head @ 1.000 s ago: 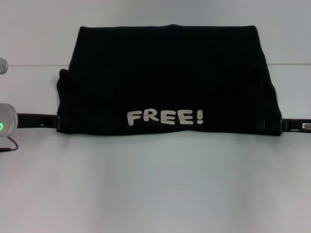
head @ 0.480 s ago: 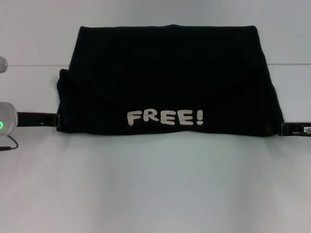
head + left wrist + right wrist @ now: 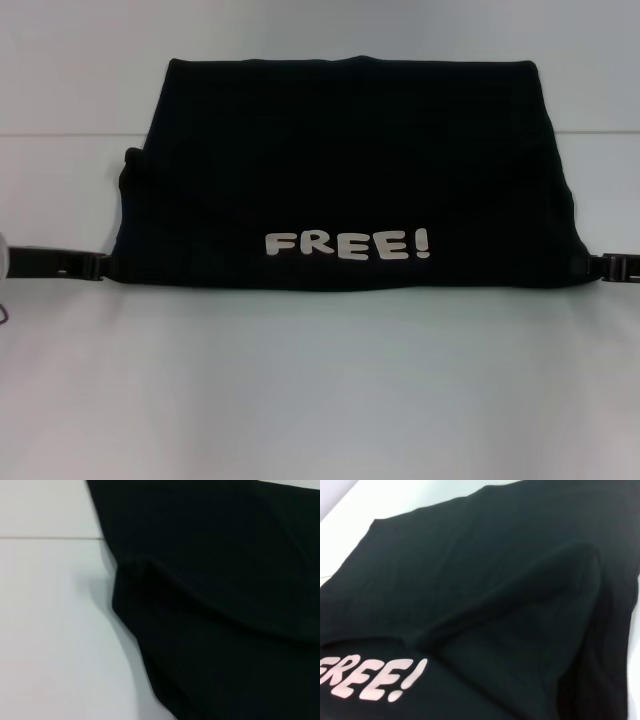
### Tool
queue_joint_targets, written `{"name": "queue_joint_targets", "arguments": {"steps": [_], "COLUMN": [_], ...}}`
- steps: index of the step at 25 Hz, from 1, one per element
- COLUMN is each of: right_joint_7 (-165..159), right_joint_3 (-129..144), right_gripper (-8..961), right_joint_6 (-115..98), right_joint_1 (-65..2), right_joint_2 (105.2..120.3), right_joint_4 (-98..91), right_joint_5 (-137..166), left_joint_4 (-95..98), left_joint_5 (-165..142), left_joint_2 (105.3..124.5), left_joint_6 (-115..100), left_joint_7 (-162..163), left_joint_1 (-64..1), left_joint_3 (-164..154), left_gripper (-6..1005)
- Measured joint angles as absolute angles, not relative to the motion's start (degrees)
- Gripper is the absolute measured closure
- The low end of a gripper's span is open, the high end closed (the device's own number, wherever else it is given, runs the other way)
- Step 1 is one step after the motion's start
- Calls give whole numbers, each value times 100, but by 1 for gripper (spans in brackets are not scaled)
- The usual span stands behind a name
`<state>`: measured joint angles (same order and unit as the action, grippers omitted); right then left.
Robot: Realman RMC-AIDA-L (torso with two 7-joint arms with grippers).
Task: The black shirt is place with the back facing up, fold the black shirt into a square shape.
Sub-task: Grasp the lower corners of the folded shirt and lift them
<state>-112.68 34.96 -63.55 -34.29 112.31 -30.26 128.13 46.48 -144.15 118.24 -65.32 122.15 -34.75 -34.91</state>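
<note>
In the head view, the black shirt (image 3: 345, 170) is seen lying folded on the white desk (image 3: 320, 390), its long axis running from the desk's left side to its right, with the white word "FREE!" (image 3: 348, 244) printed along the near fold. The left gripper (image 3: 85, 265) is found at the shirt's near left corner and the right gripper (image 3: 612, 268) at its near right corner, each low over the desk and touching the cloth. Both are nearly shut, most likely clamped on fabric. The shirt thus lies between the two tools, equally close to both, so a next fold is judged to run across the long axis.

In the left wrist view, only the shirt's rumpled side edge (image 3: 130, 575) against the desk is shown.

In the right wrist view, creased cloth and part of the lettering (image 3: 370, 677) are shown.
</note>
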Motion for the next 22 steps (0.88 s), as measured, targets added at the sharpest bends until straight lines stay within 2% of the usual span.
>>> {"name": "queue_joint_targets", "arguments": {"steps": [13,22], "right_joint_7": [-11103,-10787], "right_joint_3": [3263,3240], "right_gripper": [911,911], "right_joint_6": [-7158,-8088], "right_joint_1": [-3091,-2538], "right_joint_2": [11126,11046], "right_joint_4": [-3105,-3347], "right_joint_5": [12822,12828], "left_joint_4": [5050,5518], "left_joint_5": [-14422,-14421], "left_joint_2": [11811,11860], "left_joint_6": [-7671,-9068], "left_joint_7": [11842,11572], "left_joint_1": [-3199,-2871], "left_joint_3": [-3119,-2618], "left_gripper": [950,944]}}
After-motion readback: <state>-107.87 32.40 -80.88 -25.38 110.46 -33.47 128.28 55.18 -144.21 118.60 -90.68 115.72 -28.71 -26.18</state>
